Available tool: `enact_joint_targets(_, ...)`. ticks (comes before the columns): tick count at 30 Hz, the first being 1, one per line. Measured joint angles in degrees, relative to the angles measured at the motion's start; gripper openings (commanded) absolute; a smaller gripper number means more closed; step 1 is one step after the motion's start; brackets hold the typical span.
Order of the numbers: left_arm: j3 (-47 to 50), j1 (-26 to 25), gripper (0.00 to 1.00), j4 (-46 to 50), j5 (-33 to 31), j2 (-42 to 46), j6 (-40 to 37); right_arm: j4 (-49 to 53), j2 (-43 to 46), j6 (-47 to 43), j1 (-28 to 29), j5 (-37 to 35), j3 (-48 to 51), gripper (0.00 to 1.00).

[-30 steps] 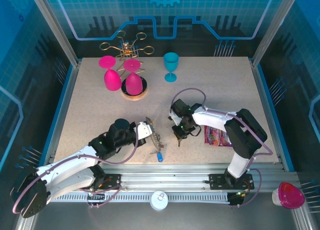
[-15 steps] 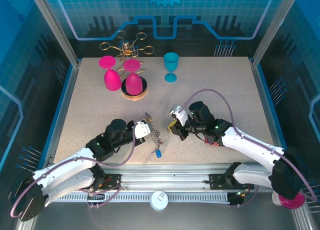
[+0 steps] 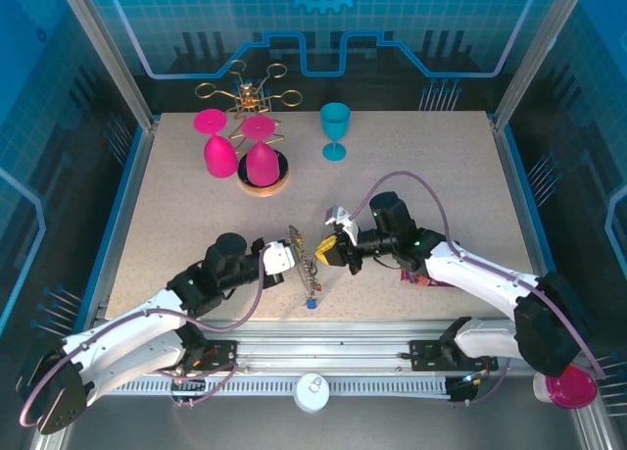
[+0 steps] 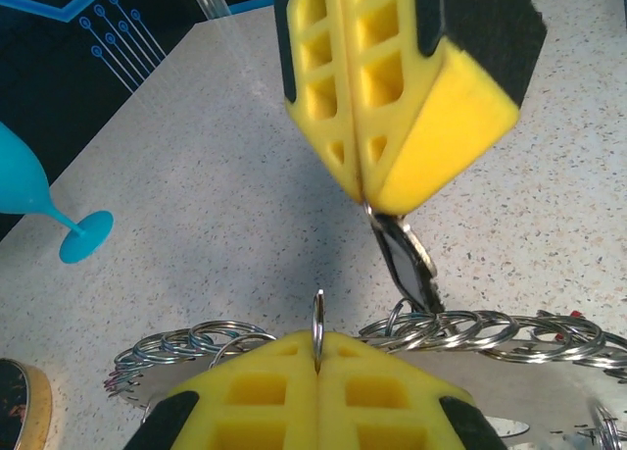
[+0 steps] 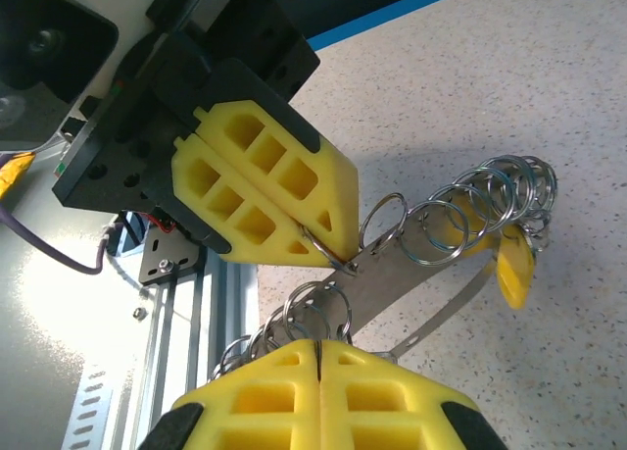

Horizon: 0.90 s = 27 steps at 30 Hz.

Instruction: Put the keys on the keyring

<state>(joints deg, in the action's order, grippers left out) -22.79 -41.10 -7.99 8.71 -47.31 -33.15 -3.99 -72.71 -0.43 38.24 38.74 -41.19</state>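
On speckled beige table (image 3: 441, 175), blue-panelled enclosure (image 3: 411, 28) | left claw (image 4: 318, 344) clamps keyring (image 4: 470, 330) | right claw (image 5: 318, 350) clamps key (image 4: 400, 256)

Colour check from my station. The table (image 3: 421, 175) is beige with fine dark speckle, edged in blue. Two goblets (image 3: 219, 154) are magenta and a third goblet (image 3: 335, 128) is teal. The wire rack (image 3: 250, 89) is gold. The left gripper (image 4: 316, 350) and right gripper (image 5: 318, 350) both carry yellow pads in black holders. I read the keyring (image 5: 411, 274) as silvery-grey, with bright silver rings. One blue-headed key (image 3: 310, 301) and one yellow tag (image 5: 514, 264) noted. The packet (image 3: 413, 274) is pink and purple, patterned.
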Motion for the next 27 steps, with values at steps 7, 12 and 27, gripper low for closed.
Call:
enact_joint_targets(7, 0.00, 0.00, 0.00, -0.07, 0.15, -0.42, 0.00, -1.27, -2.05, 0.94, 0.09, 0.83, -0.70, 0.00)
enact_joint_targets(12, 0.00, 0.00, 0.00, -0.07, 0.17, -0.85, 0.00, -2.75, -2.97, 2.10, 0.72, 1.42, -0.94, 0.00)
enact_joint_targets(27, 0.00, 0.00, 0.00, 0.00, 0.37, -0.87, 0.00, -5.09, -5.49, 3.93, 1.86, 1.51, -2.78, 0.00)
